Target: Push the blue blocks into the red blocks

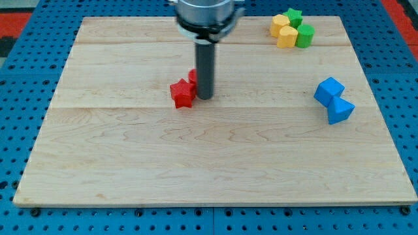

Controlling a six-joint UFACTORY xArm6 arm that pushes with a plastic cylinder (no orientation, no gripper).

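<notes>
My tip (205, 97) rests on the wooden board (209, 163) near its middle, touching or nearly touching the right side of a red star-shaped block (183, 93). A second red block (193, 76) shows partly behind the rod, just above the star. Two blue blocks sit together at the view's right: a blue cube (328, 90) and a blue wedge-like block (340, 110) just below it, touching. They are far to the right of my tip.
A cluster of two yellow blocks (283, 30) and two green blocks (300, 27) sits at the top right of the board. A blue pegboard (19, 117) surrounds the board.
</notes>
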